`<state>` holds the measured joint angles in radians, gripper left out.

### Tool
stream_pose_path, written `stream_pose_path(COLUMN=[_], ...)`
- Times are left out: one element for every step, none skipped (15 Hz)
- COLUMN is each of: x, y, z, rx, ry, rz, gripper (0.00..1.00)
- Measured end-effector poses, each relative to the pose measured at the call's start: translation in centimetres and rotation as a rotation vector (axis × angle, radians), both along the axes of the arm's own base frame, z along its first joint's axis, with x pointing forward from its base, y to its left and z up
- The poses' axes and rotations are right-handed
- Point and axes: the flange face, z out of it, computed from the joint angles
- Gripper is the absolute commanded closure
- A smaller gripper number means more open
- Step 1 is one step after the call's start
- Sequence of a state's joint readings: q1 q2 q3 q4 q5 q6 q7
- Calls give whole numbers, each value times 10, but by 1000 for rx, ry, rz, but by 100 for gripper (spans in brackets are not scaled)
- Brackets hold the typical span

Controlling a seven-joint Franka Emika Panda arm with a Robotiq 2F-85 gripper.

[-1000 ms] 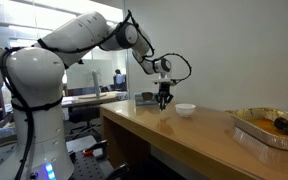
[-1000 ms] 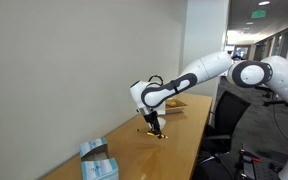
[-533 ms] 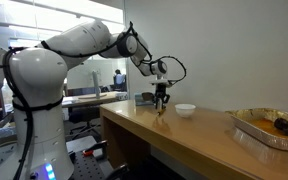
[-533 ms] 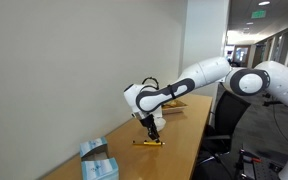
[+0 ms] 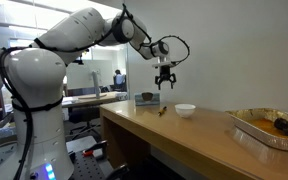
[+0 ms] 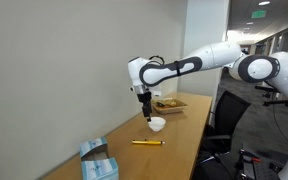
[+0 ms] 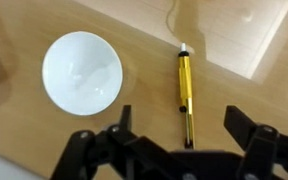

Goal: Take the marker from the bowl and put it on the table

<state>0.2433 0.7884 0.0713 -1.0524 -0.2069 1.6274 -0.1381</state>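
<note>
Claw: my claw is spread wide, with nothing between its dark fingers. It hangs in the air clear of the table, as both exterior views show.

Marker: the marker lies flat on the table, outside the bowl. In the wrist view it sits just beside the bowl with a gap of bare wood between them. Its body is yellow, its dark end points toward my claw and its pale tip points away. It is also visible in both exterior views.

Bowl: the bowl is small, round and white. It stands upright on the table, and its inside shows plain white. My claw is nearly above it in an exterior view.

Table: the table has a smooth light-brown wooden top with a thick edge.

Foil tray: the foil tray is a large silver rectangle, well apart from the bowl along the table.

Blue pack: the blue pack rests near the table's end, beyond the marker.
</note>
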Motion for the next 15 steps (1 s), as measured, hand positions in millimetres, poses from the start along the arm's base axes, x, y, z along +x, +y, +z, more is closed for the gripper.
stream_pose_path(x=[-1,-4,-9,-15,-23,-31,-40,-50,-61,-71,-81,-91,-100,-109,-117], y=[-5,-10,-15,-19,-22,-25,-28,-30,-32,-33,-35,-36,-37,-39,-41], z=[21,38,53,65,75,83,89,94,98,101,105,109,114,119,123], rx=[11,21,27,30,33,36,37,39,45,52,61,72,81,91,99], ry=[-39,-73,-98,-117,-130,-141,-146,-149,-151,-157,-163,-174,-191,-210,-226], rz=[-2,-4,-4,-5,-6,-7,-5,-4,-4,-2,-1,-1,0,1,1], gripper=[0,0,0,0,0,0,0,0,0,0,0,0,0,0,0])
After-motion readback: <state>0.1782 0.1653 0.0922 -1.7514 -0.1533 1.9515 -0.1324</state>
